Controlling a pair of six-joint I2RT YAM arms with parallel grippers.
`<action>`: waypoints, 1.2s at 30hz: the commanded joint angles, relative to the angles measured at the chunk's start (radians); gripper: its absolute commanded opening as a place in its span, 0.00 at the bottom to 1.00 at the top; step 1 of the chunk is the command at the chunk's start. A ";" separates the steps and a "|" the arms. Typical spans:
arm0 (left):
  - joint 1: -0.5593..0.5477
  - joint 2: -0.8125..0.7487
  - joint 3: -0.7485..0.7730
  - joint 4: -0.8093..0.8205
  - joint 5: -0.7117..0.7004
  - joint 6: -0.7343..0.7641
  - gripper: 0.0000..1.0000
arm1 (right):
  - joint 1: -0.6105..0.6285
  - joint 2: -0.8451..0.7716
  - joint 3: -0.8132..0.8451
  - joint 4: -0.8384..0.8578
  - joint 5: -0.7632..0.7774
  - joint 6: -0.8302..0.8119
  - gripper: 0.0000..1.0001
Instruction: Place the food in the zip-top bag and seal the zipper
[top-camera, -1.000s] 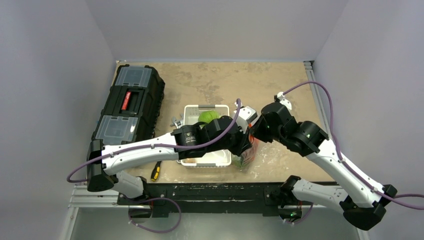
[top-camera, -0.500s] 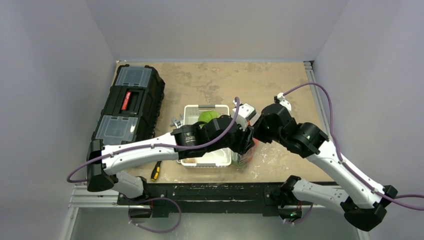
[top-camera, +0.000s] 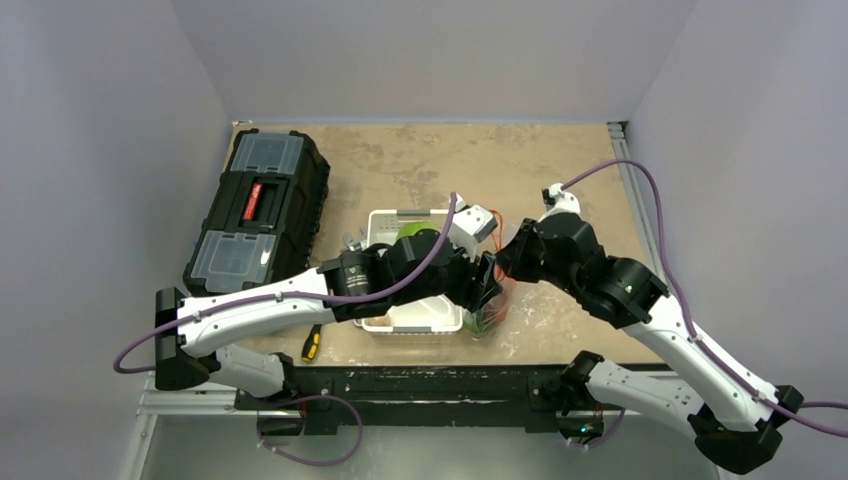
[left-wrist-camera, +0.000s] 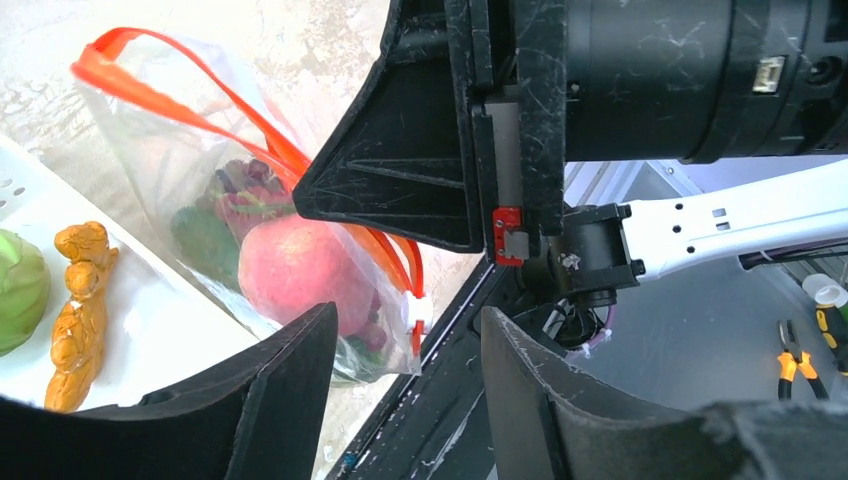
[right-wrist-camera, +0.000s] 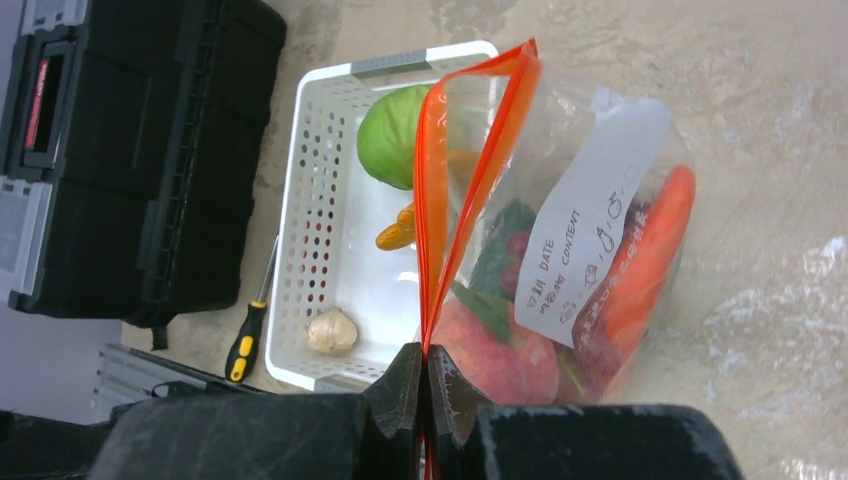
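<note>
1. Pinches the zipper (right-wrist-camera: 470, 170) in the right claw (right-wrist-camera: 425, 365), clamped flat on the red-orange strip at its near end.
2. Spreads the left claw (left-wrist-camera: 405, 330) wide and empty, just beside the lower corner of the zip-top bag (left-wrist-camera: 190, 130), near the white slider tab (left-wrist-camera: 418, 310).
3. Holds the bag up off the bench (right-wrist-camera: 760, 250), just right of the white tray (right-wrist-camera: 320, 200), with the mouth parted into a narrow loop; cannot tell whether bag and tray touch.
4. Packs the bag with a pink peach (right-wrist-camera: 500, 360) at the near end, an orange carrot (right-wrist-camera: 645, 260) along the right side, leafy greens (right-wrist-camera: 505, 250) and dark grapes (left-wrist-camera: 240, 185) between, partly hidden behind a white handwritten label (right-wrist-camera: 590, 240).
5. Leaves in the perforated tray a green cabbage (right-wrist-camera: 395, 135) at the far end, a knobbly orange-yellow piece (right-wrist-camera: 397, 235) against the bag side, and a pale bulb (right-wrist-camera: 332, 330) near the front.
6. Lays a yellow-handled screwdriver (right-wrist-camera: 245, 345) on the bench by the tray's near left corner, and farther left a black toolbox (right-wrist-camera: 120, 150), lid closed.
</note>
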 joint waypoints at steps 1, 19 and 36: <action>0.015 -0.009 -0.004 0.029 -0.003 -0.021 0.54 | 0.004 -0.002 0.012 0.186 -0.085 -0.180 0.00; 0.190 -0.256 -0.169 0.072 0.103 0.053 0.63 | 0.005 -0.087 0.020 0.193 0.082 -0.510 0.00; 0.208 -0.049 -0.357 0.105 0.065 -0.142 0.64 | 0.004 -0.123 0.122 0.101 0.212 -0.467 0.00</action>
